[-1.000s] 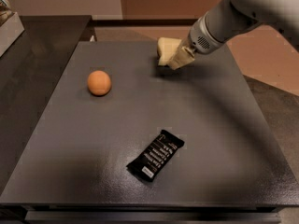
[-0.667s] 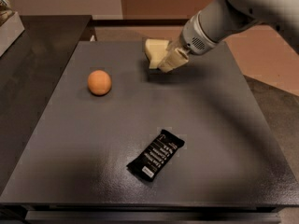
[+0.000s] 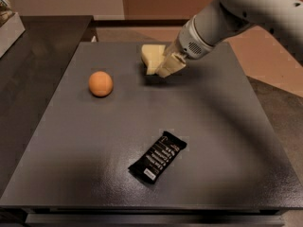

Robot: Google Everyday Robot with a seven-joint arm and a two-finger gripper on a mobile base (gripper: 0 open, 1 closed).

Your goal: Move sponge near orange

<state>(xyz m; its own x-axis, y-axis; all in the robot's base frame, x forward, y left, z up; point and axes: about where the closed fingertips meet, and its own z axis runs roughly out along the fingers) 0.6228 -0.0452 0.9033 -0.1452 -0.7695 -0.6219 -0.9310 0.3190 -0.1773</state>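
My gripper (image 3: 164, 68) is clenched on the pale yellow foam sponge (image 3: 151, 57), grasping its right side. Since a second ago I have carried it leftward, so it is nearer the small round orange fruit (image 3: 101, 83) but still apart from it. The sponge now hangs toward 12 o'clock above the dark grey tabletop (image 3: 222, 126), at 2 o'clock from the orange. I count one sponge, one orange and one black snack bar wrapper (image 3: 157, 157), which lies unmoved toward 6 o'clock.
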